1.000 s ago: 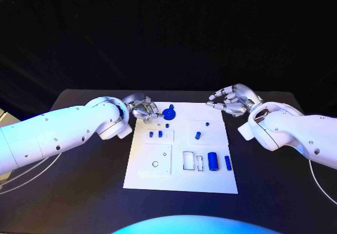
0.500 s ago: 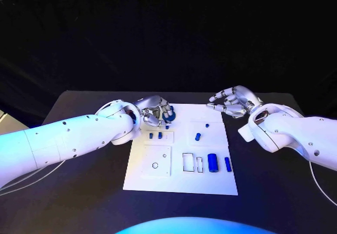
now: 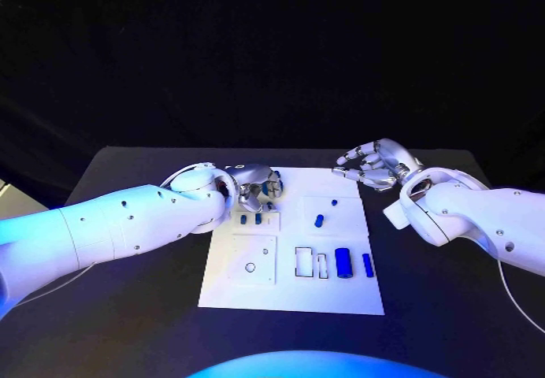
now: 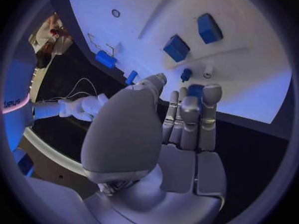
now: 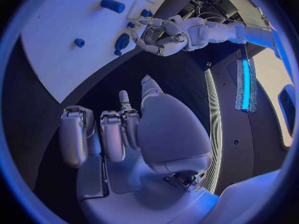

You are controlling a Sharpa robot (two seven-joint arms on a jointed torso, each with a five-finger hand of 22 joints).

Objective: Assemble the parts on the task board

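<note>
While the task board (image 3: 290, 295) lies flat in the middle of the black tabletop (image 3: 136, 315), the left hand (image 3: 257, 187) sits over the board's far left corner. Its fingers (image 4: 211, 97) are curled down against a blue part (image 4: 196, 90) there; whether they actually grip it, I cannot tell. Two small blue parts (image 3: 251, 218) stand on the board just nearer than that hand, and another small blue part (image 3: 321, 219) lies toward the board's middle. A blue cylinder (image 3: 343, 261) and a slim blue bar (image 3: 368, 264) lie near the board's right edge. The right hand (image 3: 375, 164) hovers just beyond the board's far right corner, fingers loosely curled, holding nothing.
</note>
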